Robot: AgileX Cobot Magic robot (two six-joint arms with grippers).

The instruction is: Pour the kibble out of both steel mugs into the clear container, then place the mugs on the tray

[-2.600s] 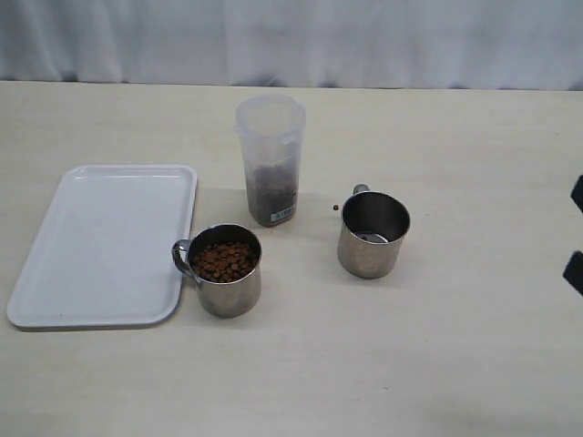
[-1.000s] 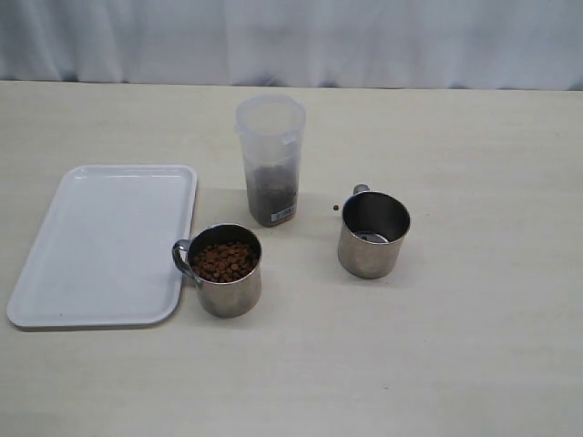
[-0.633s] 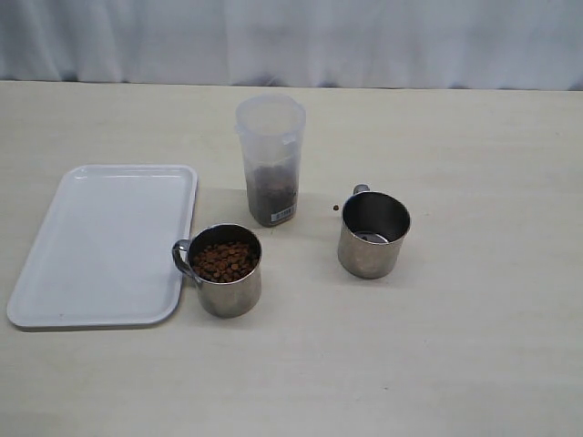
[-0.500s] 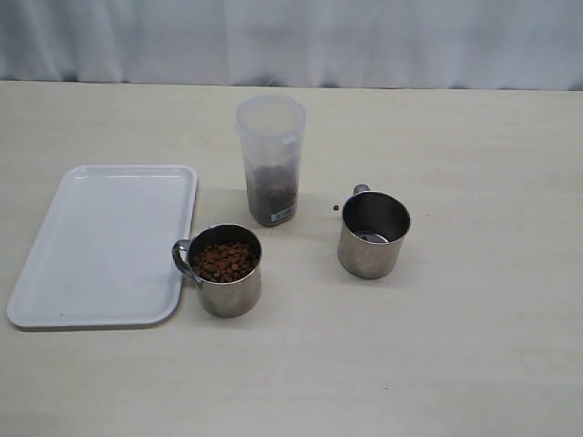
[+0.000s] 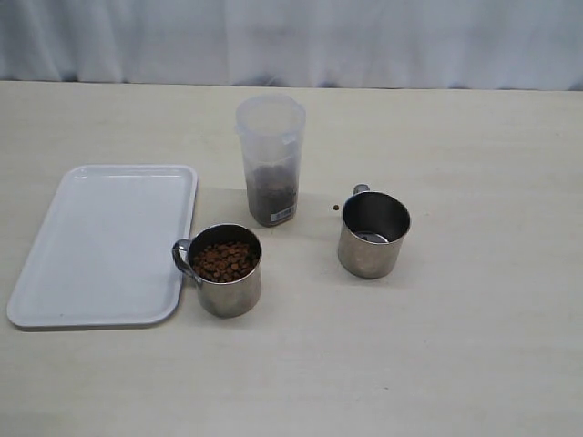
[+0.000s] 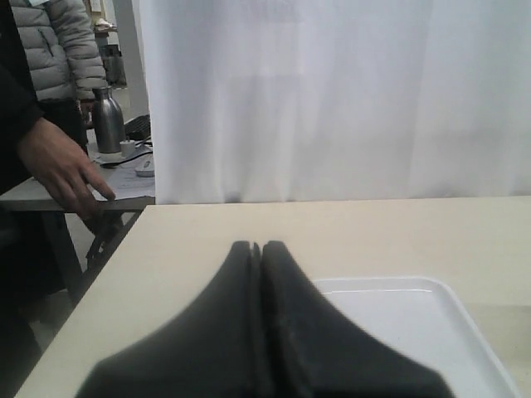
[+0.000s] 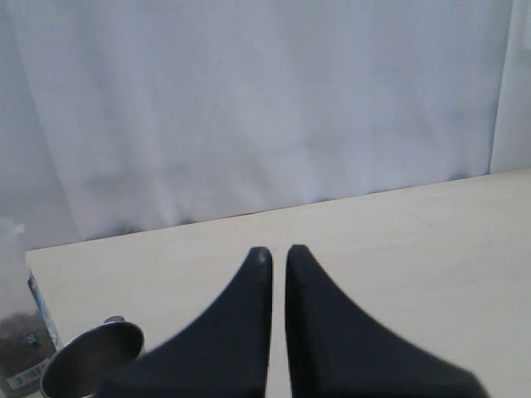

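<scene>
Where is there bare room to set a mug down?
The tray is bare; so is the table right of the empty mug and nearer the camera than the full mug. Crowded between them and the container, near a pellet.

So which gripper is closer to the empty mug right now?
Right. The right gripper has the empty mug close beside it; the left gripper is by the tray, farther off, no mug in its view.

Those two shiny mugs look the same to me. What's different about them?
The left mug, beside the tray, is full of kibble; the right mug looks empty. The left mug's handle points toward the tray; the right mug's points toward the far side. Both stand upright, short and shiny steel.
</scene>
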